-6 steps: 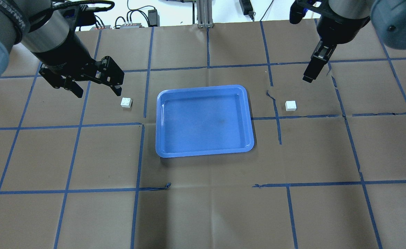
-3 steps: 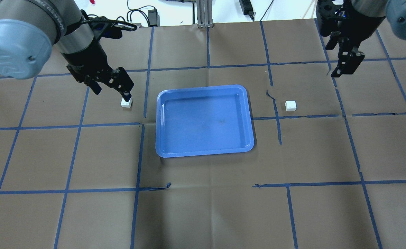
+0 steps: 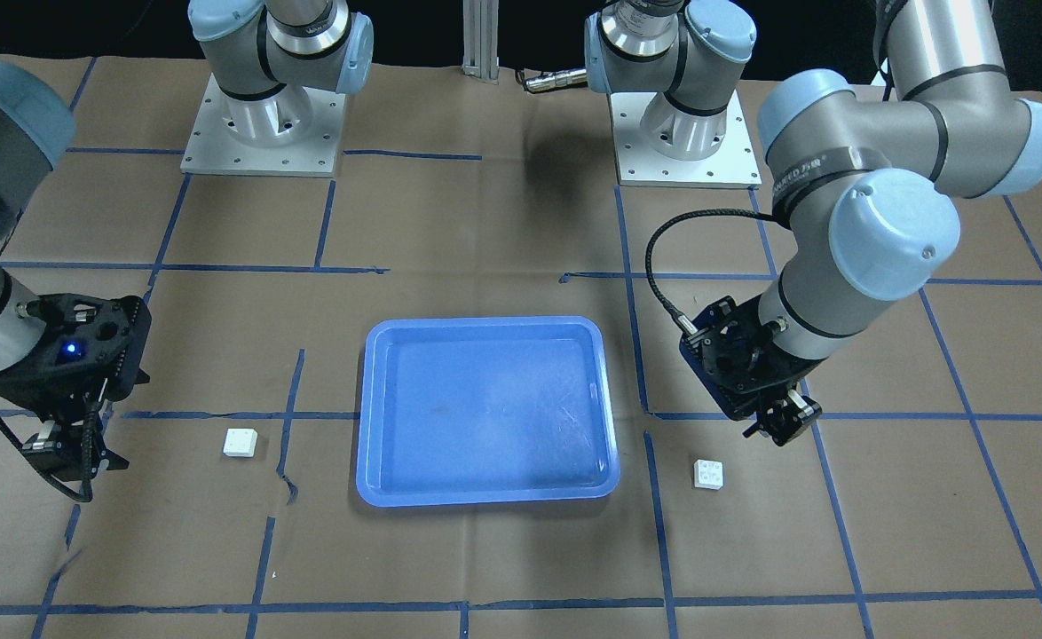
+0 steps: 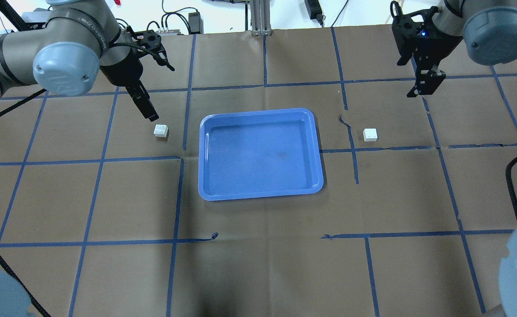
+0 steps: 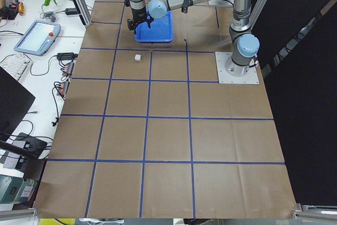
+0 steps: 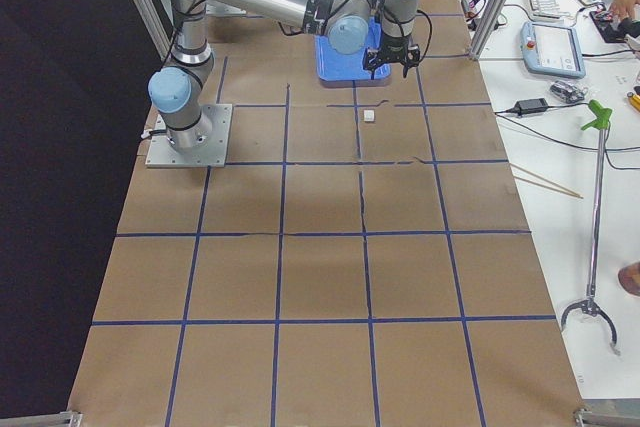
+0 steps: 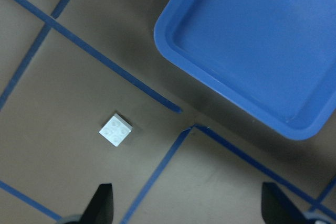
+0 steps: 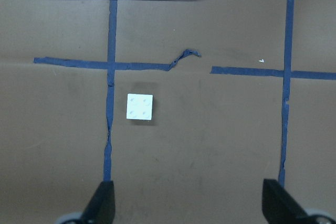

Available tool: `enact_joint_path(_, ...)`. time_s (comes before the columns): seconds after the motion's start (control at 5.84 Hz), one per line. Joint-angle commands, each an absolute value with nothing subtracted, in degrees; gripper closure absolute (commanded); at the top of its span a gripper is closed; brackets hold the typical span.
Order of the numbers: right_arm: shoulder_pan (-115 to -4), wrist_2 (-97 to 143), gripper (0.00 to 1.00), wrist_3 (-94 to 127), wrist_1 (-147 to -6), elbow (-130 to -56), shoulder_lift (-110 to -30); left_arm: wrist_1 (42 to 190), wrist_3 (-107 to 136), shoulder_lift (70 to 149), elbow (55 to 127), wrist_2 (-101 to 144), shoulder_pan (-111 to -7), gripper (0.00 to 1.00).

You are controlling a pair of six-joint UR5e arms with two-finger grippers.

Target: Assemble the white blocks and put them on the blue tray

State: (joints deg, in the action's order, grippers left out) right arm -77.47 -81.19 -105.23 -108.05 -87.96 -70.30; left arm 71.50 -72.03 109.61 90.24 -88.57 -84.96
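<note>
Now | left claw [image 4: 149, 114], right claw [image 4: 418, 90] seemingly spread | white blocks [image 4: 161, 131] flank blue tray [image 4: 258, 112]

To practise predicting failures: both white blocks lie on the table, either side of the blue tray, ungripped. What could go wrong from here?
1. The left block sits cornerwise and off-centre to the open left gripper; closing there may twist or flick it away.
2. The right block lies across the tray from it, ahead of the open right gripper; if pressed together misaligned, they may not lock.
</note>
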Motion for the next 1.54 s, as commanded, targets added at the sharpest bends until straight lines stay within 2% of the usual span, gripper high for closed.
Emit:
enact_joint_path(0.0,-73.4,-69.9,0.0,-107.0,-108.8,-90.7,-67.1,63.5,-90.2,115.6,91.4,-88.6,-83.3,0.01)
enact_joint_path(0.17,-72.2,-66.0,0.0,-107.1,-109.9,-93.0,-65.8,61.1,-98.2,118.6,91.0,-88.7,-83.3,0.01)
enact_joint_path(0.51,-71.8,-62.9,0.02,-107.4,-124.5,-100.9,-63.2,59.2,-103.0,121.7,91.6,-88.8,-83.3,0.01)
enact_joint_path(1.03,-71.8,-60.9,0.02,-109.5,-125.8,-104.4,-61.3,59.2,-103.1,123.7,92.7,-88.4,-83.3,0.04)
enact_joint_path(1.2,-71.8,-61.4,0.02,-109.5,-125.8,-104.7,-61.2,59.2,-104.4,123.7,92.7,-88.3,-83.3,0.29)
enact_joint_path(1.37,-71.8,-61.8,0.04,-109.5,-125.6,-104.7,-61.2,59.2,-104.3,123.6,92.5,-88.2,-83.3,0.64)
